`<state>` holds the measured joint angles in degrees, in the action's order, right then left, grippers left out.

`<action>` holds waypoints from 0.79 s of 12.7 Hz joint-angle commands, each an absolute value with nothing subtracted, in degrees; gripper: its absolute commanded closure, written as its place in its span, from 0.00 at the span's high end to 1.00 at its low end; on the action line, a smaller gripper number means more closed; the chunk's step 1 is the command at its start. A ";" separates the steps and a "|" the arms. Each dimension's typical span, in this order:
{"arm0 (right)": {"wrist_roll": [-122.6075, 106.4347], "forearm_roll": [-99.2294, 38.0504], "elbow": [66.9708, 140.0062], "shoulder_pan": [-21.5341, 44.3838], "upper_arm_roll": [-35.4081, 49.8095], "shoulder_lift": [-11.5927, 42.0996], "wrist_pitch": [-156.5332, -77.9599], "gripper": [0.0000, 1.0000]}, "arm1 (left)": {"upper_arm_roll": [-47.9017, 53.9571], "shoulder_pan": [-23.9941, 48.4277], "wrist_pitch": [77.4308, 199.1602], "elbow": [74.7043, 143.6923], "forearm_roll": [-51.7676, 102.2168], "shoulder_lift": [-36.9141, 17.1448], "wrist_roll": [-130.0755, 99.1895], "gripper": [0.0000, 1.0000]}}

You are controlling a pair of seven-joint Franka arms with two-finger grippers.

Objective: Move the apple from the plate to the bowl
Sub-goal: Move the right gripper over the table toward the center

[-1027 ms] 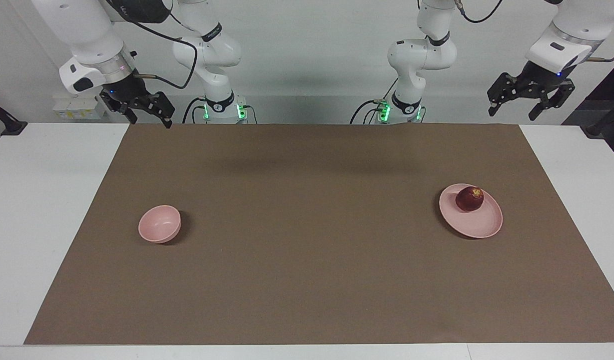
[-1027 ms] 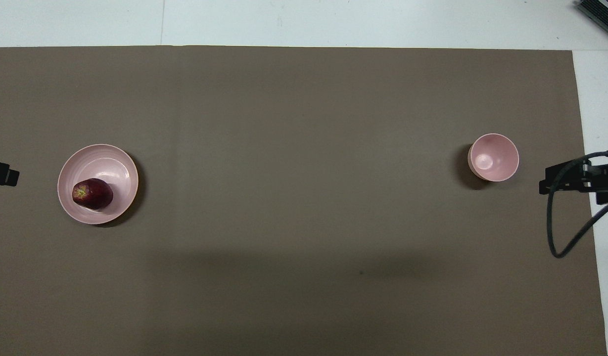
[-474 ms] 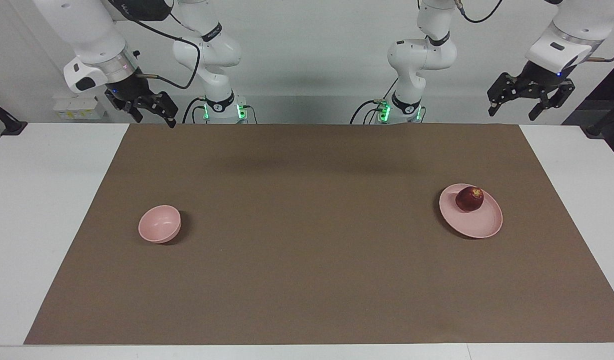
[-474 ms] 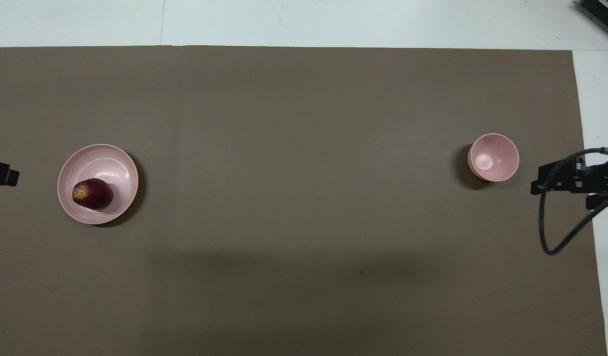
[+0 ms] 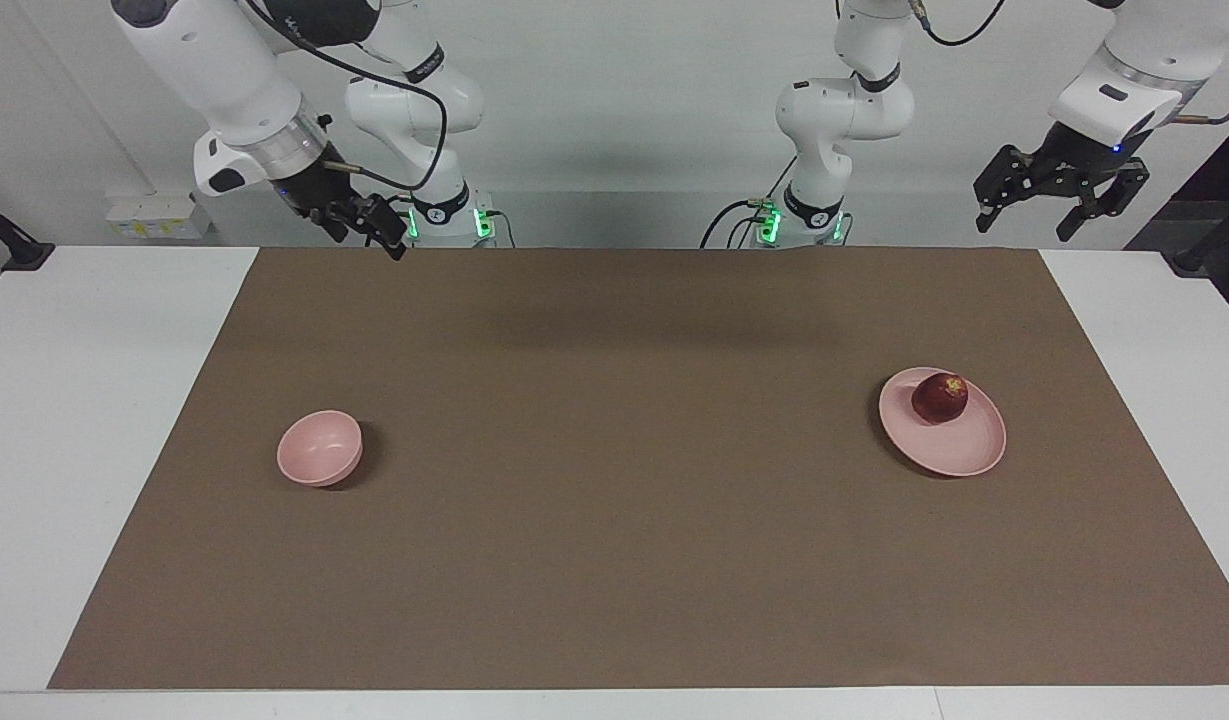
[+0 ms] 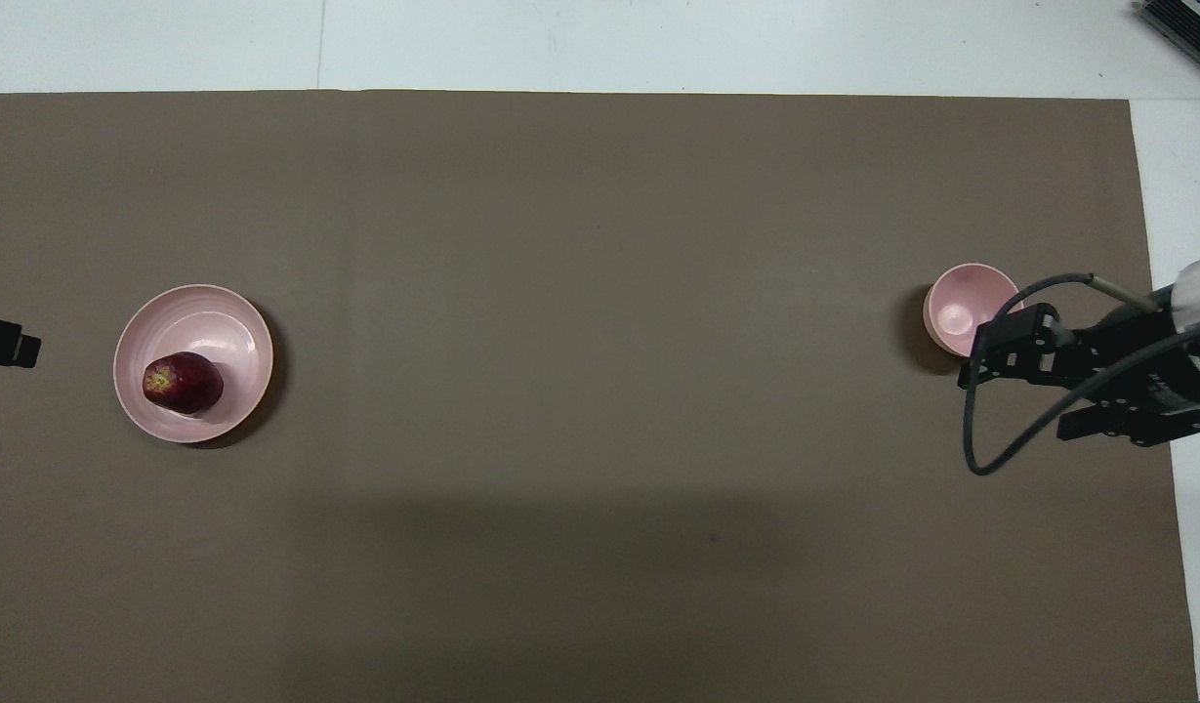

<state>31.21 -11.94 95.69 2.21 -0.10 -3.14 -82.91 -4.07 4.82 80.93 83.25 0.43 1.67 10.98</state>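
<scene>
Two grippers: left gripper (image 5: pixel 1061 205) and right gripper (image 5: pixel 362 226), both raised, jaws apart, empty.
Apple (image 5: pixel 940 397): on plate (image 5: pixel 959 450), well apart from bowl (image 5: pixel 319 447).
Risk: round apple likely rolls under an off-centre pinch.

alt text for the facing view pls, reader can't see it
An apple sits on a pink plate toward the left arm's end of a brown mat, and a small pink bowl stands empty toward the right arm's end. Both end effectors are raised near the robots and hold nothing: left open, right over the mat's edge.
</scene>
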 commanded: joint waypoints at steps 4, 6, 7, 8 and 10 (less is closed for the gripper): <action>42.44 -18.46 97.38 4.92 0.18 -0.62 -86.91 1.00 | -4.48 5.63 81.30 85.08 0.09 3.25 10.99 1.00; 45.78 -20.11 98.08 5.97 0.09 -0.01 -87.63 1.00 | -4.48 5.45 81.30 85.08 0.09 3.25 11.07 1.00; 47.36 -21.69 98.09 5.63 0.09 0.52 -87.63 1.00 | -4.48 5.36 80.95 85.08 0.09 3.34 11.16 1.00; 49.72 -23.10 98.09 5.63 0.09 0.88 -87.71 1.00 | -4.48 5.45 80.95 85.51 0.09 3.34 11.08 1.00; 54.12 -26.17 98.00 5.36 0.09 1.84 -87.45 1.00 | -4.48 5.36 81.47 85.61 0.09 3.43 11.16 1.00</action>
